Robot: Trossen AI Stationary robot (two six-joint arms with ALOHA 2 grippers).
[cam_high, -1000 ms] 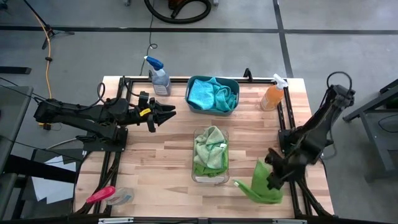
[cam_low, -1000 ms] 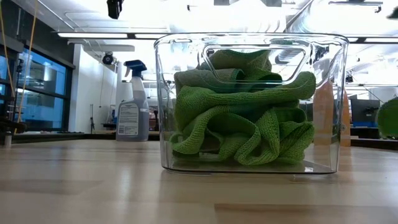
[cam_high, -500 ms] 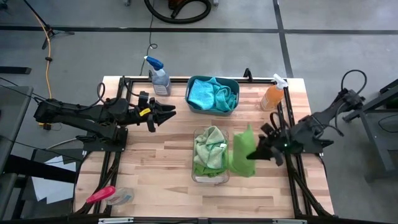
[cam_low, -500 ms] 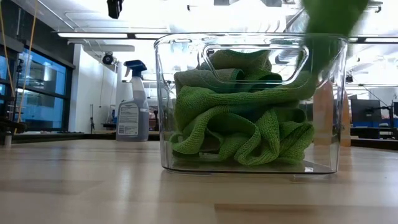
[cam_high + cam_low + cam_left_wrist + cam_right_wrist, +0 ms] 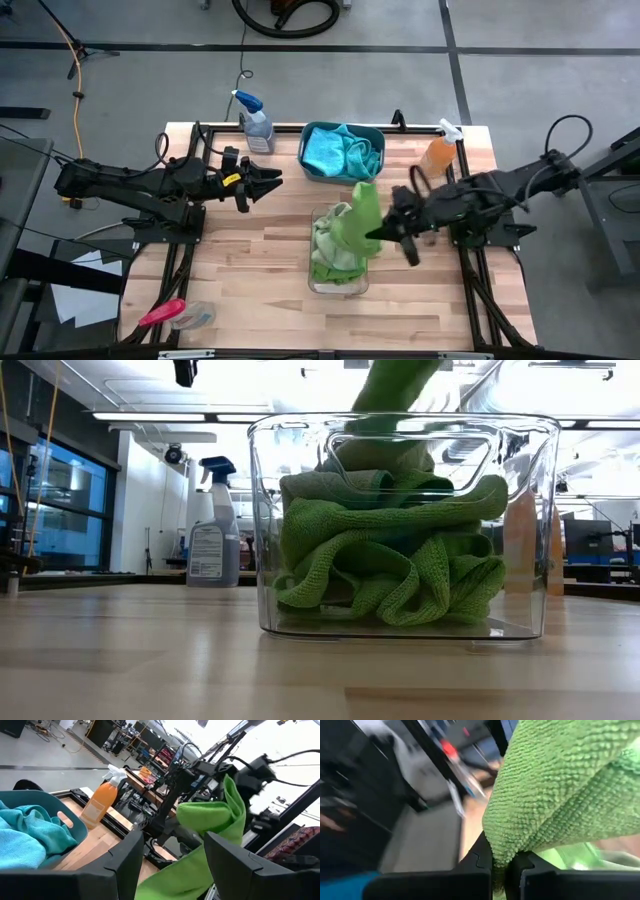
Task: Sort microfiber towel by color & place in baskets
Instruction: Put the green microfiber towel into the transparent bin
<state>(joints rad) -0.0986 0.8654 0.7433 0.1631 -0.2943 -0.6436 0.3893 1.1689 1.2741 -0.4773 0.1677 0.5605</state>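
My right gripper (image 5: pixel 383 232) is shut on a lime green towel (image 5: pixel 360 212) and hovers over the right rim of the clear bin (image 5: pixel 338 285), which sits mid-table and holds more green towels (image 5: pixel 390 550). In the low view the held towel (image 5: pixel 395 385) comes down from above to the bin's rim (image 5: pixel 400 418). The teal tub (image 5: pixel 310 165) at the far edge holds turquoise towels (image 5: pixel 340 150). My left gripper (image 5: pixel 272 180) is open and waits above the table's left half, pointing right. My right gripper pinches a bunched fold of the green towel (image 5: pixel 501 851) between its two fingers (image 5: pixel 470 870), coming from the table's right, nearly level. The towel is lifted clear of the table and drapes from the fingers over the clear bin; whether its lower end touches the pile inside, I cannot tell.
A clear spray bottle with a blue head (image 5: pixel 256 125) stands left of the tub, an orange one (image 5: pixel 438 153) at the far right. A red-handled tool (image 5: pixel 165 313) lies at the near left corner. Bare wood lies near and left of the bin.
My right gripper has lifted the green towel off the table's near right corner and carried it left and toward the far edge, over the clear bin. The towel has gone from lying on the table to hanging above the bin.
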